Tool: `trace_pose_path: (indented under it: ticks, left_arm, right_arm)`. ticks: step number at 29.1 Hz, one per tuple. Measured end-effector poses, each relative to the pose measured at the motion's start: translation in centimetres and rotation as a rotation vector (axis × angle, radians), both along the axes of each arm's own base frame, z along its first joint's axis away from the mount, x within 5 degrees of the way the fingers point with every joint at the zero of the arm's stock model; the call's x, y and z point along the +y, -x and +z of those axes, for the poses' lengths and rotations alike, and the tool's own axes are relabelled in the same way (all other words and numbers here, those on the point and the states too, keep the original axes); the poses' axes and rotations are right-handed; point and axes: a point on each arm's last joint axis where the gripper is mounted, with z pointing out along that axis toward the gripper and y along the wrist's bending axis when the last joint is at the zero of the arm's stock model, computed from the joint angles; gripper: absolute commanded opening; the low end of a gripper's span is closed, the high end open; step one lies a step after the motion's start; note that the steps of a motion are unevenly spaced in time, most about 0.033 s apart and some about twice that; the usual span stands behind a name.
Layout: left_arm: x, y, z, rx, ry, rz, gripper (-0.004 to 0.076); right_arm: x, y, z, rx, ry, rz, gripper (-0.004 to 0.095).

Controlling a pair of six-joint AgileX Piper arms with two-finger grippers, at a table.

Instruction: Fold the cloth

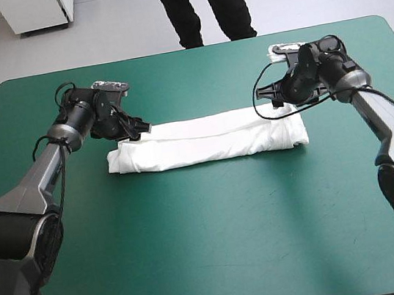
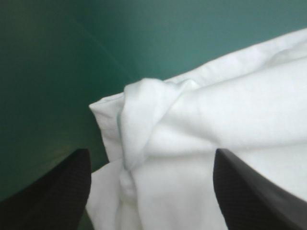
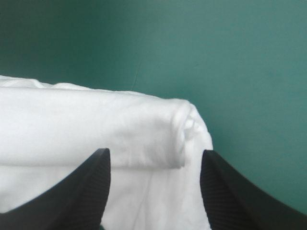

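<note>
The T-shirt (image 1: 207, 138) lies as a band running nine to three o'clock, the left pincer (image 1: 137, 130) and right pincer (image 1: 282, 99) each spread wide, empty, at its own end.

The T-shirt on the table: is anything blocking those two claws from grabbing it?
Nothing visible does. The T-shirt lies in a long folded band; the left gripper is open at one end, the right gripper open at the other, cloth right before each.
</note>
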Motion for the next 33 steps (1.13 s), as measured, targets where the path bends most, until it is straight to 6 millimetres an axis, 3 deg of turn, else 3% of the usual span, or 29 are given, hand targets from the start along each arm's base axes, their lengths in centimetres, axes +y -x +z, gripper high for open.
trace_pose_path:
  ticks: [1, 2, 3, 7, 15, 23, 27, 33]
  left_arm:
    - [0.1, 0.5, 1.3, -0.028, 0.014, -0.002, 0.0253]
    - [0.0, 0.8, 2.1, -0.044, 0.023, -0.007, 0.0096]
    - [-0.1, 1.1, 2.8, -0.058, 0.037, -0.012, -0.0007]
    - [-1.7, 2.1, 4.3, -0.099, 0.084, -0.088, -0.0007]
    - [-7.8, 3.3, 3.7, -0.122, 0.174, -0.224, -0.0009]
    - [-13.2, 3.9, 0.5, -0.113, 0.193, -0.327, -0.0009]
    - [-14.0, 3.5, -1.8, -0.064, 0.196, -0.323, -0.0009]
    - [-14.4, 2.9, -4.5, -0.011, 0.178, -0.317, -0.0009]
  right_arm:
    - [-0.2, 0.7, 1.3, -0.018, 0.003, 0.005, 0.0530]
    - [-0.3, 1.1, 2.0, -0.025, 0.006, 0.010, 0.0523]
    - [-0.4, 1.5, 2.7, -0.032, 0.008, 0.013, 0.0514]
    - [-0.6, 2.8, 4.8, -0.061, 0.001, 0.019, 0.0483]
    - [-0.9, 4.0, 6.5, -0.096, -0.005, 0.023, 0.0464]
    - [-0.9, 4.1, 6.5, -0.080, -0.005, 0.024, 0.0463]
    - [-1.3, 4.1, 6.5, -0.059, -0.064, 0.002, 0.0463]
    - [-4.0, 3.6, 6.5, -0.043, -0.166, -0.011, 0.0501]
